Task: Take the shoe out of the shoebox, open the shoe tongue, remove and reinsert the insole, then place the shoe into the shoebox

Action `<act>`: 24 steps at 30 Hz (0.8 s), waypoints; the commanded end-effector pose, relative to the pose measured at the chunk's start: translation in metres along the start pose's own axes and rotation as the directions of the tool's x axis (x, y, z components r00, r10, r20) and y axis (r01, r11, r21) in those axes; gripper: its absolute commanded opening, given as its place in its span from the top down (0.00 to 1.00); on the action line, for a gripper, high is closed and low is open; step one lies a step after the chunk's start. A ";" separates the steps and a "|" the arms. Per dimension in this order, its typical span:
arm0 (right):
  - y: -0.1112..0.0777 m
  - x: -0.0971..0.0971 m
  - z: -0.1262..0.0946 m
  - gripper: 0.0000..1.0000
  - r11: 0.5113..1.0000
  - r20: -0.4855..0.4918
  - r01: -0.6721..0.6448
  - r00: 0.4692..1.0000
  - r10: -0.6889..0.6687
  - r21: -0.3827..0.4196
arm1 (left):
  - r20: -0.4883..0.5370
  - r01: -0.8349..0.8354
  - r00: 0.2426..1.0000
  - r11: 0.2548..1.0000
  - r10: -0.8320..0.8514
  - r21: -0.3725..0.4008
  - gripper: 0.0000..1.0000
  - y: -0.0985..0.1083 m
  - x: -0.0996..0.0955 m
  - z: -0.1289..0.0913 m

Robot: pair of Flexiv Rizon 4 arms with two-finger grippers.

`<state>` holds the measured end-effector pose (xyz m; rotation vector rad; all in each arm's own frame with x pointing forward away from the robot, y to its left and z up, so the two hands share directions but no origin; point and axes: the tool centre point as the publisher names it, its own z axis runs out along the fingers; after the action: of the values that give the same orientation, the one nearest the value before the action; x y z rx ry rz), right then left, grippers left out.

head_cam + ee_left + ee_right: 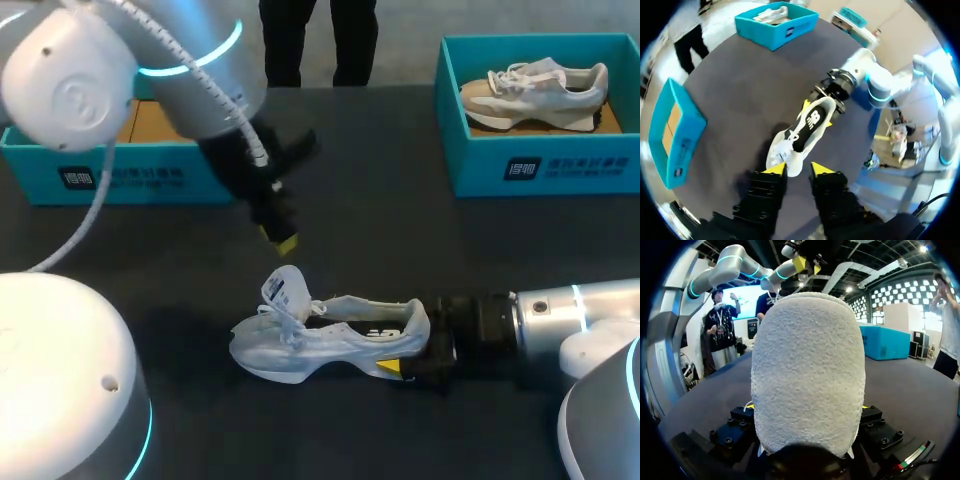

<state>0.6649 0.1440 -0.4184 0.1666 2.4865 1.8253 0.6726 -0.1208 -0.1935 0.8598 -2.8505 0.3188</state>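
A white mesh shoe (320, 340) stands on its sole on the dark table, opening up, its tongue (283, 290) pulled up. My right gripper (405, 345) comes in from the right and is shut on the shoe's heel; in the right wrist view the heel (807, 370) fills the space between the fingers. My left gripper (283, 240) hangs in the air a little above the tongue, touching nothing. In the left wrist view its yellow tips (797, 169) stand a small gap apart, nothing between them, with the shoe (800, 132) below and ahead.
An open blue shoebox (110, 170) with a bare cardboard floor stands at the back left. A second blue box (540, 165) at the back right holds another pale shoe (535, 90). Bare table lies between the boxes and in front of the shoe.
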 end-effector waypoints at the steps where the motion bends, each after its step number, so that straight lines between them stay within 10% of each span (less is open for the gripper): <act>1: 0.000 0.000 0.000 1.00 1.000 0.002 0.001 1.000 -0.001 0.002 | -0.004 -0.211 0.977 0.953 0.215 -0.219 1.00 -0.024 0.003 0.003; 24: 0.000 0.000 0.000 1.00 1.000 0.002 0.001 1.000 -0.001 0.002 | -0.012 -0.322 0.946 0.928 0.325 -0.190 1.00 -0.029 0.006 0.029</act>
<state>0.6649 0.1441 -0.4184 0.1666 2.4865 1.8255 0.6826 -0.1499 -0.2043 0.3659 -2.9569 0.0542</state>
